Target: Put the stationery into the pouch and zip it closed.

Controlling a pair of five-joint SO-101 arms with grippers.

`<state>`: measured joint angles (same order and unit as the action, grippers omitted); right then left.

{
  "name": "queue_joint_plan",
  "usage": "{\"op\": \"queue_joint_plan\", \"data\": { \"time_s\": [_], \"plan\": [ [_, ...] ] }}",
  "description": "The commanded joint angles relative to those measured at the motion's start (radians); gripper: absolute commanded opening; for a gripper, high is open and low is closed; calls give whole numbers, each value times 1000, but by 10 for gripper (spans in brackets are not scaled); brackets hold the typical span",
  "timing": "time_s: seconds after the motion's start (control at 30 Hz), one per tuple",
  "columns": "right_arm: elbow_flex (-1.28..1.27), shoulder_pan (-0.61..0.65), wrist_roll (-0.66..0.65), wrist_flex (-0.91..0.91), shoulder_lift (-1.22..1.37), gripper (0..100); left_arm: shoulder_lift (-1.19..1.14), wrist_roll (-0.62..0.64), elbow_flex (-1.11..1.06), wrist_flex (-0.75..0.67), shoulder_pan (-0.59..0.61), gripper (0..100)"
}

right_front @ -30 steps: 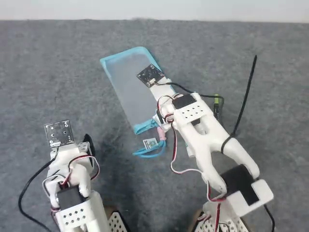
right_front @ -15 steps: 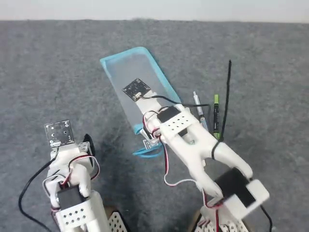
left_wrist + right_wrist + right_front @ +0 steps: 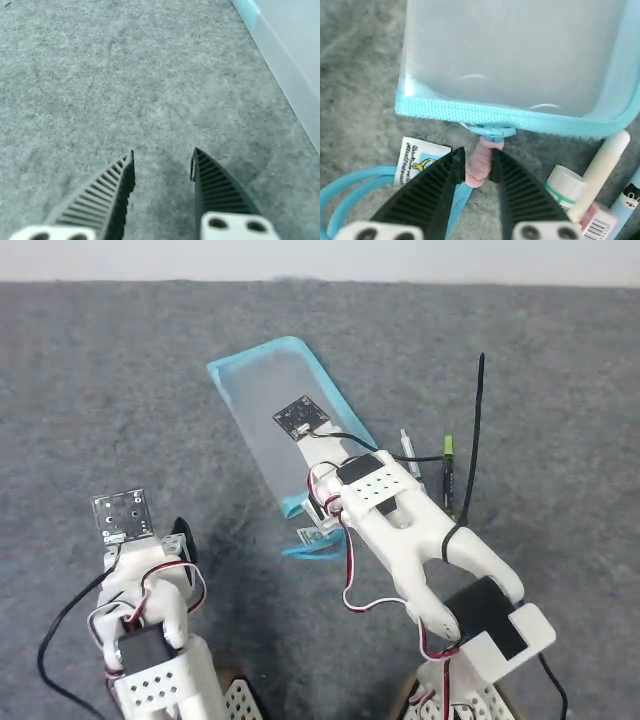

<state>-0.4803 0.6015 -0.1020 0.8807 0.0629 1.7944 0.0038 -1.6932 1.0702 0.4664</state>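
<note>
**High view.** The pouch (image 3: 270, 410), translucent with light blue trim, lies flat on the grey mat (image 3: 100, 380), slanting away from the arms. The right arm (image 3: 420, 540) reaches over its near, narrow end. A white label (image 3: 312, 536) and a blue loop strap (image 3: 312, 553) lie on the mat just beside that end. A green pen (image 3: 448, 468) and a silver-white pen (image 3: 408, 448) lie outside the pouch, along its right side and partly under the arm. The left arm (image 3: 150, 600) sits folded at the near left, well apart from the pouch.

**Left wrist view.** The left gripper (image 3: 162, 165) hangs over bare mat with its jaws spread and nothing between them. An edge of the pouch shows farther off.

**Right wrist view.** The right gripper (image 3: 477, 151) has its jaws parted over the pink zipper pull (image 3: 479, 170). The pull hangs from the blue slider (image 3: 492, 132) on the pouch's trimmed end. The label lies just beside one finger, with the loop strap next to it. What looks like a glue stick (image 3: 565, 186) and a cream stick (image 3: 602, 165) lie on the mat near the pouch's corner, outside it.
</note>
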Motion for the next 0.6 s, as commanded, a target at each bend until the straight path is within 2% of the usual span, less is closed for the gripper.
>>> {"op": "queue_joint_plan", "data": {
  "time_s": [0.0, 0.23, 0.57],
  "plan": [
    [8, -12, 5, -8, -8, 179, 6, 9, 7, -32, 5, 180],
    [3, -4, 6, -15, 2, 199, 6, 9, 7, -32, 5, 180],
    [68, -7, 9, -27, 150, 198, 6, 11, 7, -32, 5, 179]
  ]
}}
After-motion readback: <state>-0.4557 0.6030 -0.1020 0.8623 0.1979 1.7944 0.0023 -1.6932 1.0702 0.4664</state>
